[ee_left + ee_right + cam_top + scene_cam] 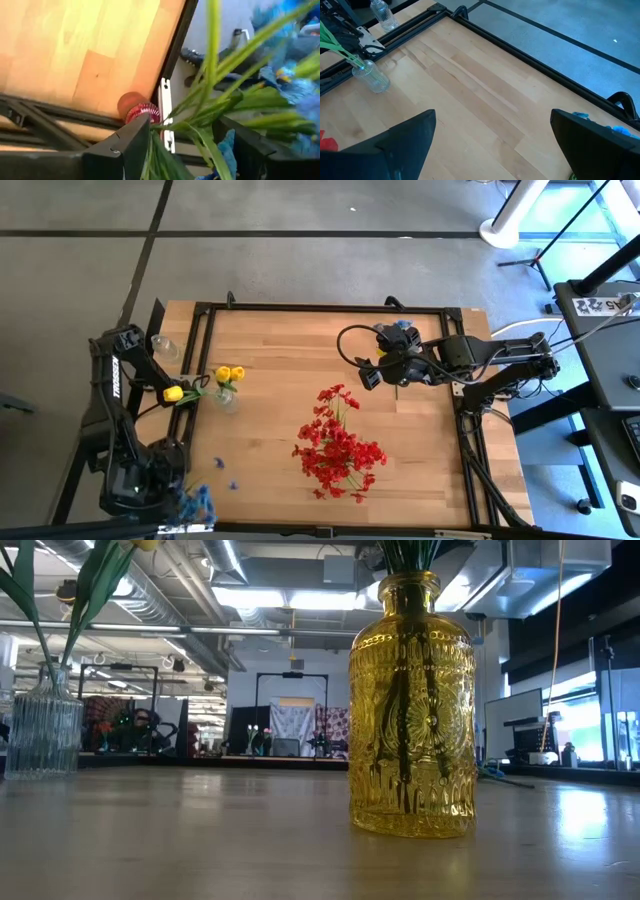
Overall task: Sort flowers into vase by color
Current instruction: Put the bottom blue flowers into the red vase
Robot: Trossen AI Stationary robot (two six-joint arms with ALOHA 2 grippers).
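Note:
My left gripper (pixel 190 498) is at the table's near-left corner, part open around a bunch of blue flowers (pixel 295 95) with green stems. Red flowers (pixel 338 445) stand in a yellow glass vase (pixel 412 705) at the table's middle. Yellow flowers (pixel 229 373) stand in a clear ribbed vase (pixel 227 398), which the low view shows at the left (pixel 40 730); one yellow bloom (pixel 173 393) leans out to the left. My right gripper (pixel 365 372) hangs open above the table, right of centre, toward the far side. My left gripper has the blue flowers' green stems (pixel 175 127) between its two fingers (pixel 127 145), and the fingers lie across the bunch. The blooms and leaves fan out beyond the fingers. The bunch stands in a red ribbed vase at the table's near-left corner.
A clear glass vase stands at the far-left edge. The small red ribbed round vase (pixel 142 111) sits by the black frame rail (pixel 172 55). Loose blue petals (pixel 218 465) dot the wood near my left gripper. Bare wood (pixel 485 100) lies under my right gripper.

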